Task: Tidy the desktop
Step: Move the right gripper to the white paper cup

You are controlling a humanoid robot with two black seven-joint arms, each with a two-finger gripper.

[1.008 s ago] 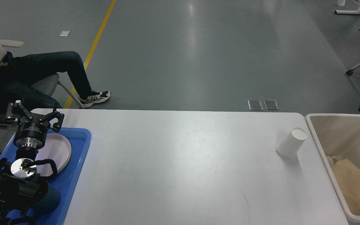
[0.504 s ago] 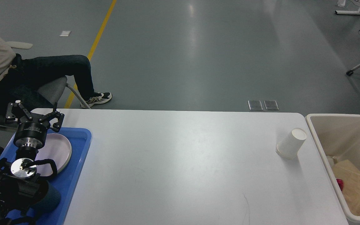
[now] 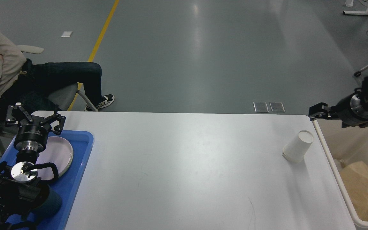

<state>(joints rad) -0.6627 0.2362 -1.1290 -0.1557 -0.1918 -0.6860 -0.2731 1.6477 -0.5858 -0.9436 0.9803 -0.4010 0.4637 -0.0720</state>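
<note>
The desktop [image 3: 184, 166] is a wide white tabletop with rounded corners. A white paper cup [image 3: 297, 146] stands on it near the right edge. My left gripper [image 3: 34, 117] is open and empty, held over the far end of a blue tray [image 3: 80, 159] that holds a pale round plate [image 3: 59, 150]. My right gripper [image 3: 318, 114] comes in from the right edge, above the far left corner of the cream bin [image 3: 324, 142] and up and to the right of the cup, apart from it. It shows dark and side-on, so its fingers cannot be told apart.
The cream bin stands against the table's right edge with brown paper [image 3: 366, 187] inside. The blue tray lies on the table's left end. A seated person [image 3: 43, 80] on a chair is beyond the far left corner. Grey floor lies beyond the far edge.
My right arm was at the right edge, then came further in over the bin's far corner, nearer the cup. The seated person's legs shifted right. My left arm has not moved.
</note>
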